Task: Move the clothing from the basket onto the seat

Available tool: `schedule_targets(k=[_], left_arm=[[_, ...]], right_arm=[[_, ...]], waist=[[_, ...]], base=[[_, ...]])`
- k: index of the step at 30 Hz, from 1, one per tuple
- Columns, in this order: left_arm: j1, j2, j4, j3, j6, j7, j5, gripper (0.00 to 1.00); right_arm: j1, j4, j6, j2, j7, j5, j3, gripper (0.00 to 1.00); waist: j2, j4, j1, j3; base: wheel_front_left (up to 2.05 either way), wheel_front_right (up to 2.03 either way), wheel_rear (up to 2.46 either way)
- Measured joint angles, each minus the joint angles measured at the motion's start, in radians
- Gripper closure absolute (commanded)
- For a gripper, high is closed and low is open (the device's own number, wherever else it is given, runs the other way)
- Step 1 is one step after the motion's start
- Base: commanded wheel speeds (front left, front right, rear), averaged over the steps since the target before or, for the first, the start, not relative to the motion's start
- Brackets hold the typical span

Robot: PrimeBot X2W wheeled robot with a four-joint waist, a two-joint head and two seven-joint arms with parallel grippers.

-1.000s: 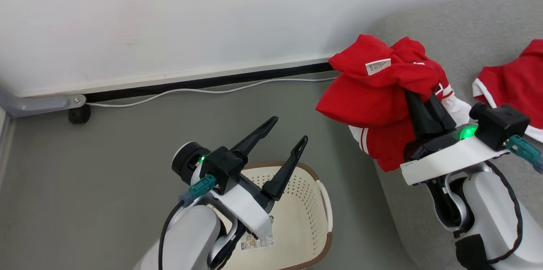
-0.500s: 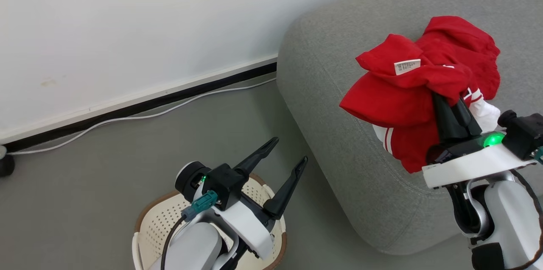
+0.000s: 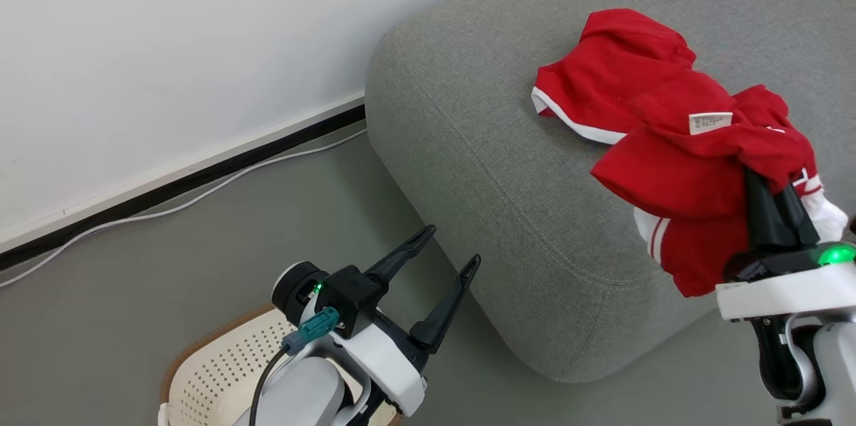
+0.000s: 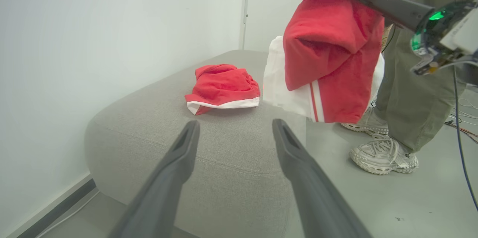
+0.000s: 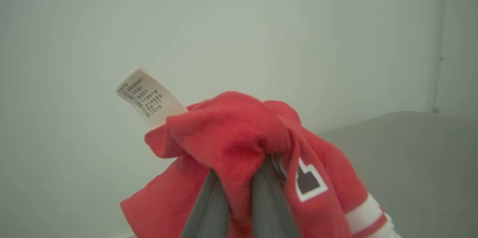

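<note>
White care tag [image 5: 149,98] on the red clothing [image 5: 231,133] — print too small to read.

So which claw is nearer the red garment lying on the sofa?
Right. The right gripper, clutching a second garment, hangs just beside the lying garment; the left gripper sits open, low by the basket, off the sofa.

Head camera looks down on the seat [image 3: 508,212]; left wrist camera faces it from low.

Basket [image 3: 212,364] partly behind the left arm [image 3: 301,394], cut off at the bottom edge; care label [image 3: 710,122] print illegible.
</note>
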Motion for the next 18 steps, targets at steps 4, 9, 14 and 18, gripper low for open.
schedule_targets(k=[4, 9, 14, 18], left_arm=[[0.000, -0.002, -0.005, 0.002, 0.000, 0.000, 0.002, 0.00], [-0.001, 0.008, -0.022, -0.010, -0.003, 0.000, 0.012, 0.00], [-0.019, 0.025, -0.030, -0.038, -0.003, 0.000, 0.020, 0.00], [-0.066, 0.049, -0.036, -0.058, -0.003, 0.000, 0.026, 0.00]], right_arm=[[0.050, -0.029, 0.000, 0.000, 0.000, -0.008, -0.053, 1.00], [0.063, -0.050, 0.000, -0.003, 0.000, -0.021, -0.116, 1.00], [0.016, -0.045, 0.000, -0.015, 0.000, -0.038, -0.180, 1.00], [-0.077, -0.031, 0.000, -0.045, 0.000, -0.072, -0.247, 1.00]], waist=[[0.0000, -0.013, 0.0000, 0.012], [0.0000, -0.015, 0.0000, 0.053], [0.0000, -0.008, 0.0000, 0.116], [0.0000, 0.003, 0.0000, 0.180]], base=[[0.00, 0.00, 0.00], [0.00, 0.00, 0.00], [0.00, 0.00, 0.00], [0.00, 0.00, 0.00]])
